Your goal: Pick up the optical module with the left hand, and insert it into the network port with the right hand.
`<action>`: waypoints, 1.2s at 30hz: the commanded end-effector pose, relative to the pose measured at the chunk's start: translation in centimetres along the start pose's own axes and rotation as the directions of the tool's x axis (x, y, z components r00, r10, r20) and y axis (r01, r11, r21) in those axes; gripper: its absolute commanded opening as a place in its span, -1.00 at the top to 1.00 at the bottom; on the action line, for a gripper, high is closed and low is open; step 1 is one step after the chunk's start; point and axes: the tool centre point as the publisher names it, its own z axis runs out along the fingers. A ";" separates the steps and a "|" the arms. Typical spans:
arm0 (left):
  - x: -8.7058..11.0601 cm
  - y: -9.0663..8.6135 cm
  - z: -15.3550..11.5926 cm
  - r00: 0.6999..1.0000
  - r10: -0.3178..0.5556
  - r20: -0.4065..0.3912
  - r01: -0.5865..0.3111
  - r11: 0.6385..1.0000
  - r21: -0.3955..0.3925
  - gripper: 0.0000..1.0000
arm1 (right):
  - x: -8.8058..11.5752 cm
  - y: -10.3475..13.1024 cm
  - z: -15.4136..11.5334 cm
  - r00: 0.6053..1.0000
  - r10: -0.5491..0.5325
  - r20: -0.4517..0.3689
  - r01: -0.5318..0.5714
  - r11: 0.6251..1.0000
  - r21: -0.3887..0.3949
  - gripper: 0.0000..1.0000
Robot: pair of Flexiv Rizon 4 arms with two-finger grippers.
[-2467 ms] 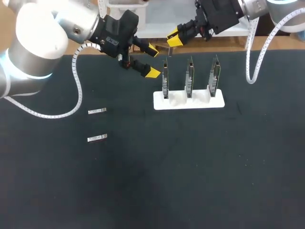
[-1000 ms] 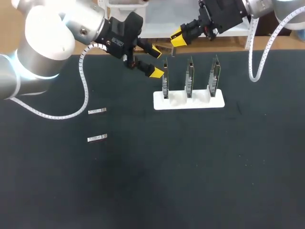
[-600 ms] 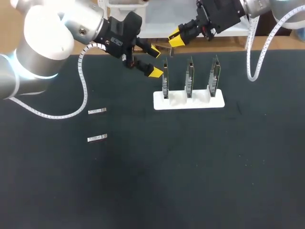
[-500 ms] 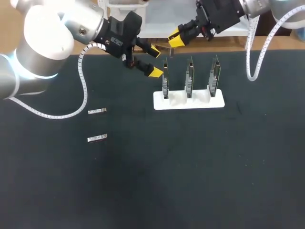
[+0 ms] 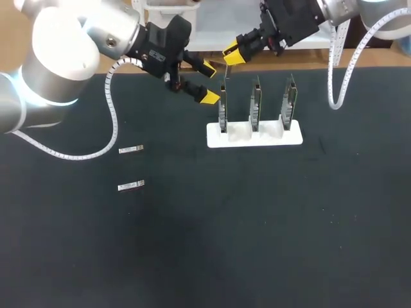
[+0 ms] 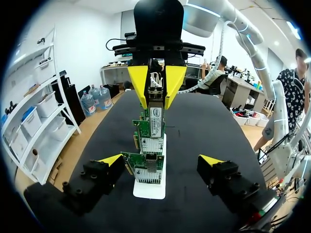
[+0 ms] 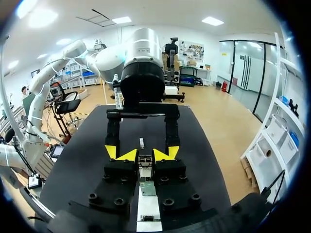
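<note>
status: pickup and handover judged done. optical module [image 7: 145, 162] pinched in right gripper [image 5: 232, 54], just above end network card [image 5: 223, 106] of 3 in white stand [image 5: 253, 135]. left gripper [image 5: 207, 82] spread, empty. insertion — outstanding.

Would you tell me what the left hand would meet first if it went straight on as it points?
Probably the nearest network card on the white stand, straight ahead of the open left hand; how far off is unclear.

2 silver-white arms [image 5: 61, 48], coiled white cables [image 5: 115, 128], black screw-studded fingers [image 5: 207, 97] with yellow tips
</note>
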 end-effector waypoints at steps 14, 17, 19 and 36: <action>0.0 0.0 0.0 1.000 0.001 -0.001 -0.001 1.000 0.001 -1.00 | 0.7 0.5 -0.4 1.000 0.022 0.007 -0.022 1.000 0.006 1.00; 0.0 0.0 0.0 1.000 0.001 -0.001 -0.001 1.000 0.001 -1.00 | 0.7 0.5 -0.4 1.000 0.020 0.008 -0.020 1.000 0.005 1.00; 0.0 0.0 0.0 1.000 0.001 -0.001 -0.001 1.000 0.001 -1.00 | 0.7 0.5 -0.4 1.000 0.020 0.011 -0.020 1.000 0.007 1.00; 0.0 0.0 0.0 1.000 0.001 -0.001 -0.001 1.000 0.001 -1.00 | 0.9 0.3 0.5 1.000 0.016 -0.005 -0.016 1.000 0.021 1.00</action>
